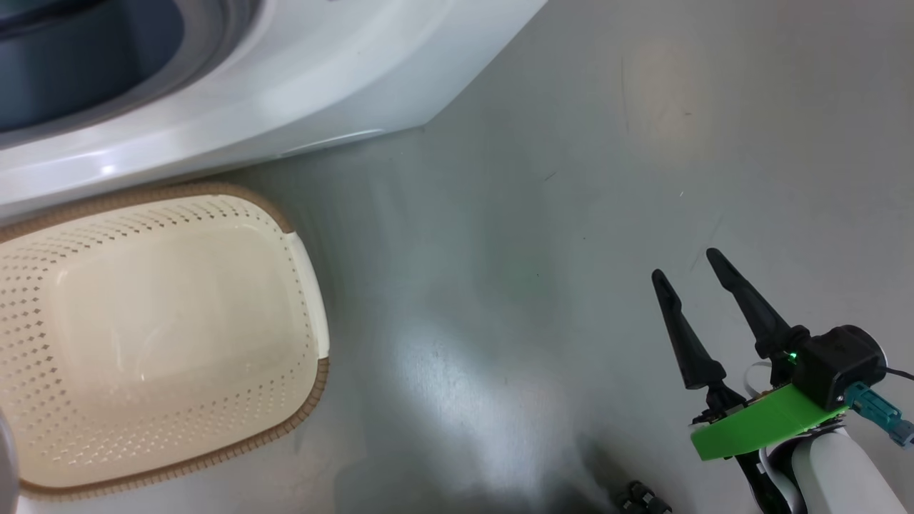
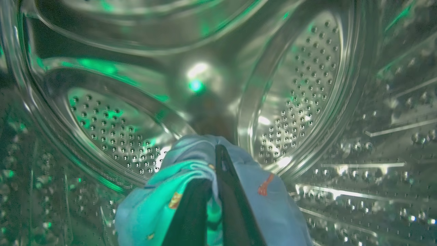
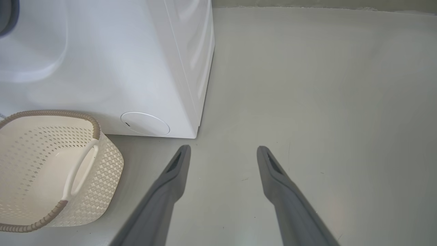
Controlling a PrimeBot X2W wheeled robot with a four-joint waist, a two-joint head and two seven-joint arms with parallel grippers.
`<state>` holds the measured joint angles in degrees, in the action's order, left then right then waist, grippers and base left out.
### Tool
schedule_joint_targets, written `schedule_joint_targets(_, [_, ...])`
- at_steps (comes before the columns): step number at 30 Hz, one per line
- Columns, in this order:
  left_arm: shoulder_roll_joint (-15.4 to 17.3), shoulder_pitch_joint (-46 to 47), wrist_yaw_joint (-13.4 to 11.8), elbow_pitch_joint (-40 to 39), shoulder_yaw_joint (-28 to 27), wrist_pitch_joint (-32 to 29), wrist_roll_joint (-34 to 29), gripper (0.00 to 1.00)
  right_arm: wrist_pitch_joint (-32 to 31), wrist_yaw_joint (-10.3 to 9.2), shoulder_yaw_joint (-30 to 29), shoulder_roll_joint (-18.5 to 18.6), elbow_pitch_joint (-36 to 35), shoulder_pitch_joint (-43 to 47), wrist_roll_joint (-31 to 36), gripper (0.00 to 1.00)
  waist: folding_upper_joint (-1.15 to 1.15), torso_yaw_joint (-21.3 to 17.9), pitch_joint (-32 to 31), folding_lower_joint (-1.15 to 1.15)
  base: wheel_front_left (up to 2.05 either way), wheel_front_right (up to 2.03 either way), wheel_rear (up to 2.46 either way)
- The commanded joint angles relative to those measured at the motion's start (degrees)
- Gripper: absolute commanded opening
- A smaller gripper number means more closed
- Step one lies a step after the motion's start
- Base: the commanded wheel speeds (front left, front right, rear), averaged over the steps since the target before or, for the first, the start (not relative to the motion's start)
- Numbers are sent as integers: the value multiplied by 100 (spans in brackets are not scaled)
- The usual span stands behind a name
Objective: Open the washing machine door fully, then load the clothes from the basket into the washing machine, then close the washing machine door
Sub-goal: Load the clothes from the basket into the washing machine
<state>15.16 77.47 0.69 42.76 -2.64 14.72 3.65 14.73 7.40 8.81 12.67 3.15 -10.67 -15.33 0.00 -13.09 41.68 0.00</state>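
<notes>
Two pincers: left pincer (image 2: 213, 171) clamped on the clothes (image 2: 273, 208), soft light blue printed fabric bunched round its dark fingers (image 2: 235, 205), inside the perforated steel drum (image 2: 300, 85); green glare, fabric's lower part cut off. Right pincer (image 1: 685, 266) jaws apart over the grey floor (image 1: 535, 214), well apart from the cream perforated basket (image 1: 307, 285) sitting just beside the glossy white washing machine (image 1: 285, 86).

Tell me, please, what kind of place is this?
Likely a laundry room: a white washer on a grey floor, an empty basket by it, and clothes in the steel drum.
</notes>
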Motion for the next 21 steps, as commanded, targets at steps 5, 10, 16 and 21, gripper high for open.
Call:
schedule_joint_targets(5, [271, -45, -28, 614, 12, 28, -74, 0, 27, 9, 163, 65, -30, 140, -98, 100, 0, -16, -90, 0, 0, 0, 0])
schedule_joint_targets(10, [261, 87, -61, 1263, 8, 28, -20, 0, 27, 9, 194, 67, 17, 157, -113, 100, 0, -7, -212, 0, 0, 0, 0])
schedule_joint_targets(16, [210, 284, -242, 2199, 105, -50, -61, 52, 27, 9, 235, 63, 27, 176, -124, 100, 0, 18, -361, 0, 0, 0, 0])
schedule_joint_targets(21, [136, 431, -314, 2667, 109, -140, 12, 100, 27, 9, 234, 28, 54, 191, -174, 100, 0, 14, -440, 0, 0, 0, 0])
